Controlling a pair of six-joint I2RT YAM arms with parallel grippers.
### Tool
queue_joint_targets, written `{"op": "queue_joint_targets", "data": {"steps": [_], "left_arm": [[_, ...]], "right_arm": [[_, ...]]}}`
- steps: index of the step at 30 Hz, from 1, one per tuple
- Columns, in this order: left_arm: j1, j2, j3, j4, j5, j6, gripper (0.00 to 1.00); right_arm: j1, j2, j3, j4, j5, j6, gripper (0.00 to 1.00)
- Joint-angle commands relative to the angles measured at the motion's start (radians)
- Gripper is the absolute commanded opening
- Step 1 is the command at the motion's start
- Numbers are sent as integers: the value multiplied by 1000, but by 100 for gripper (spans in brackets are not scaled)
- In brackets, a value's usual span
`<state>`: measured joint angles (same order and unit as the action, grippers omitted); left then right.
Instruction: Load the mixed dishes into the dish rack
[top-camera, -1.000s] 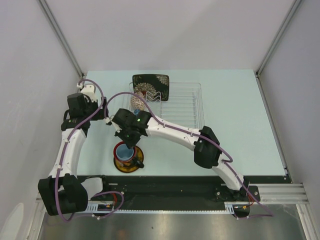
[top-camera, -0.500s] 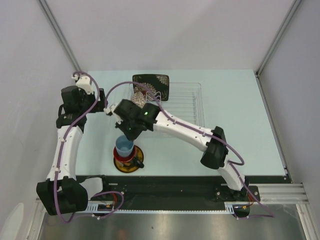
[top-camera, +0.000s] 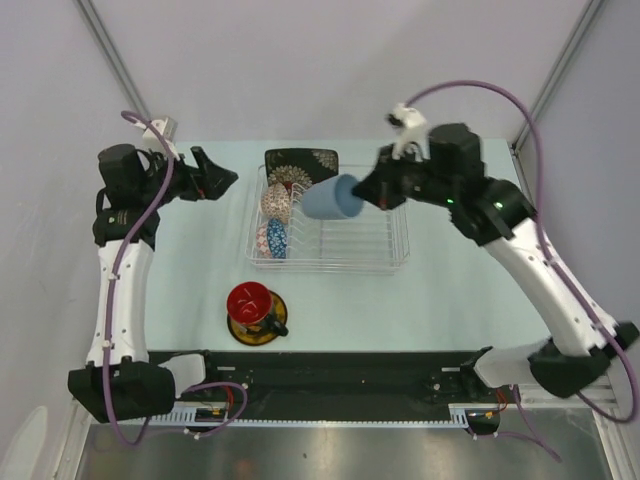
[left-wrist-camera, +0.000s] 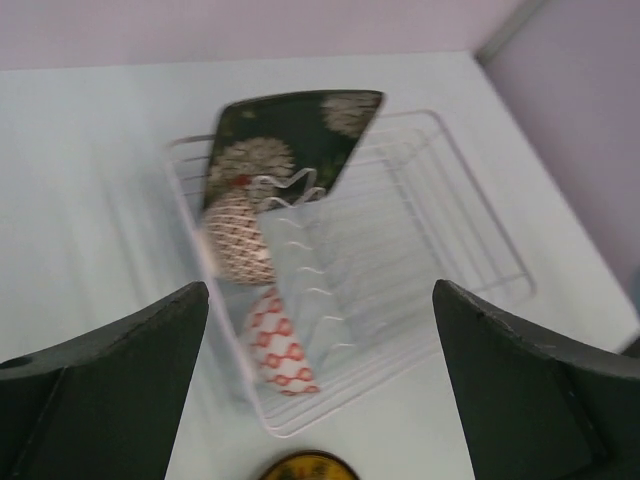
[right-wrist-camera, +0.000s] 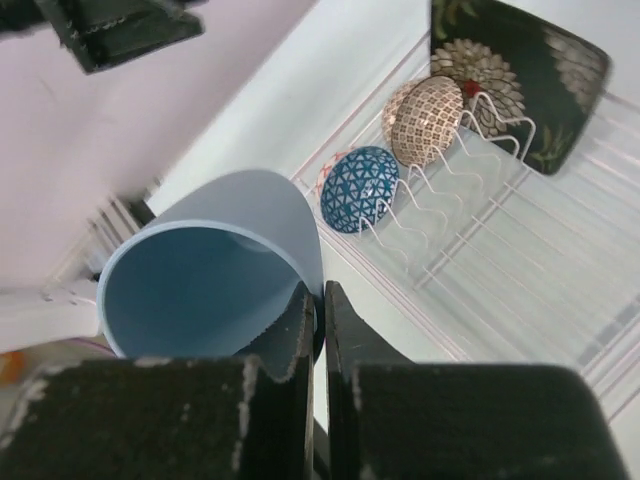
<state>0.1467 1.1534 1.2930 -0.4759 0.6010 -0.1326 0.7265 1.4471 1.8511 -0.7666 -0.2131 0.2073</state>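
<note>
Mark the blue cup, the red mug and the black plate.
blue cup (top-camera: 330, 198): top view, outer wall.
red mug (top-camera: 249, 299): top view, inside.
black plate (right-wrist-camera: 520, 75): right wrist view, patterned face.

Smeared by blur in the left wrist view: dish rack (left-wrist-camera: 440, 210) and contents. Cut off at its bottom edge: yellow saucer (left-wrist-camera: 308, 467). Cropped at upper right of the right wrist view: black floral plate (right-wrist-camera: 520, 60). Hidden behind fingers (right-wrist-camera: 150, 420): lower rim of pale blue cup (right-wrist-camera: 215, 250).
</note>
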Motion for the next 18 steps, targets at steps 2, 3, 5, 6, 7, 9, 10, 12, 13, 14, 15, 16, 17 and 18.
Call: {"op": "queue_joint_targets", "data": {"steps": [2,3,5,6,7,9,10,12,13,14,15,16,17,18], "left_arm": [[-24,95,14,173,483,-350,100],[-41,104,9,216,502,-375,100],[-105,118,12,233,513,-392,100],[-151,120,17,221,507,-388,100],[-186,121,17,221,502,-392,100],[-229,126,-7,276,513,-442,100],[-237,127,-27,328,546,-543,100],[-251,129,-78,471,583,-637,100],[-254,132,-81,509,611,-672,100],[-256,137,-83,516,620,-677,99],[-257,138,-84,525,629,-686,100],[-259,138,-87,542,641,-729,100],[-259,141,-106,622,667,-766,100],[-262,141,-115,670,680,-804,99]], "right_arm": [[-222,-258,-463,435,-376,303,0],[-220,-270,-489,450,-385,316,0],[-217,-283,-539,530,-410,368,0],[-216,-277,-549,559,-420,401,0],[-217,-268,-552,611,-431,418,0],[-220,-251,-555,653,-440,443,0],[-222,-225,-556,696,-459,473,0],[-225,-197,-556,743,-479,506,0],[-226,-173,-556,803,-495,535,0],[-226,-159,-556,825,-505,553,0],[-229,-148,-556,867,-511,569,0],[-231,-122,-556,886,-522,596,0],[-233,-111,-556,901,-528,610,0],[-236,-100,-556,923,-532,619,0]]}}
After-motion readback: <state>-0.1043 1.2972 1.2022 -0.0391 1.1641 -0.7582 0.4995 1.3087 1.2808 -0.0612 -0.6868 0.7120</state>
